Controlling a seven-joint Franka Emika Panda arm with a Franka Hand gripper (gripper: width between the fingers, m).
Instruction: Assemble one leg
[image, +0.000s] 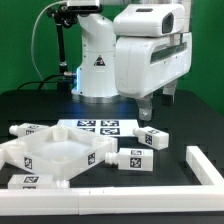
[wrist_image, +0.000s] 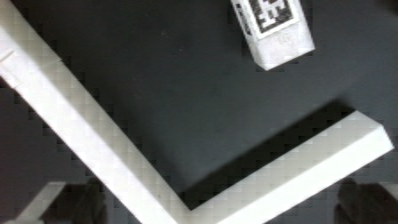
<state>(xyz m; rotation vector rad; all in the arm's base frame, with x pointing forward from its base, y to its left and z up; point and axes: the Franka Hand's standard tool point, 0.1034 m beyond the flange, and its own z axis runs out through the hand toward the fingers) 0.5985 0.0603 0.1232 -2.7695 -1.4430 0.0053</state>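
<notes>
Several white legs with black-and-white tags lie on the black table. One leg (image: 152, 138) lies just right of the marker board, another (image: 135, 158) in front of it, one (image: 25, 130) at the far left, and one (image: 30, 180) by the tabletop's front corner. My gripper (image: 156, 108) hangs above the table, over the corner of the white L-shaped rail. It is open and empty. In the wrist view one leg (wrist_image: 276, 30) lies apart from my gripper (wrist_image: 214, 212), whose dark fingers (wrist_image: 63, 205) stand wide apart at the picture's edge.
The large white square tabletop (image: 55, 152) with corner sockets lies at the exterior view's left front. The marker board (image: 100, 127) lies behind it. A white L-shaped rail (image: 205, 168) stands at the right front; its corner (wrist_image: 107, 130) lies below my gripper in the wrist view.
</notes>
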